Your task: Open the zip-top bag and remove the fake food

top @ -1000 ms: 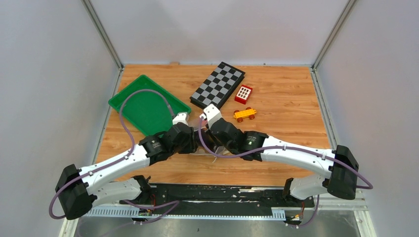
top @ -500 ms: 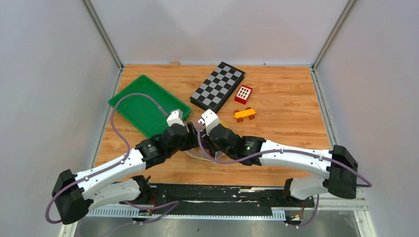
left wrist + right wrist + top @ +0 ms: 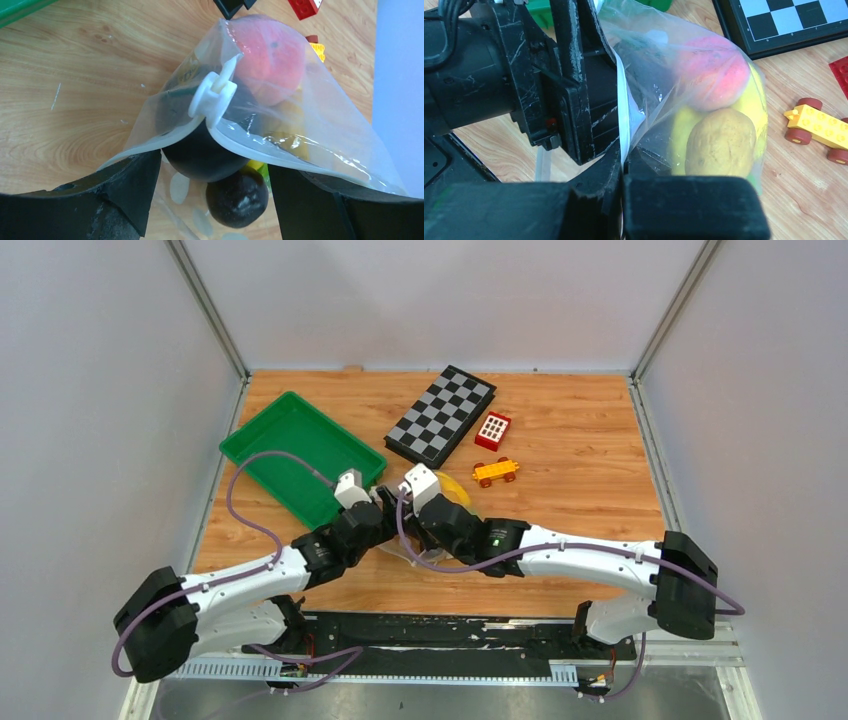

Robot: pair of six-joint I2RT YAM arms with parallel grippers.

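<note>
The right pincer (image 3: pixel 623 172) is clamped shut on the edge of the zip-top bag (image 3: pixel 659 95) at mid-bench (image 3: pixel 65 90). The left pincer (image 3: pixel 212 175) stands wide open at the bag's mouth. The fake food (image 3: pixel 719 142), including a peach (image 3: pixel 267 52) and an eggplant (image 3: pixel 200 150), lies inside.

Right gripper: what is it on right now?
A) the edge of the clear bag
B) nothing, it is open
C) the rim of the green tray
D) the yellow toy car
A: in the right wrist view the right gripper is shut on the thin edge of the bag, a peach showing inside it; the toy car lies apart on the table.
</note>
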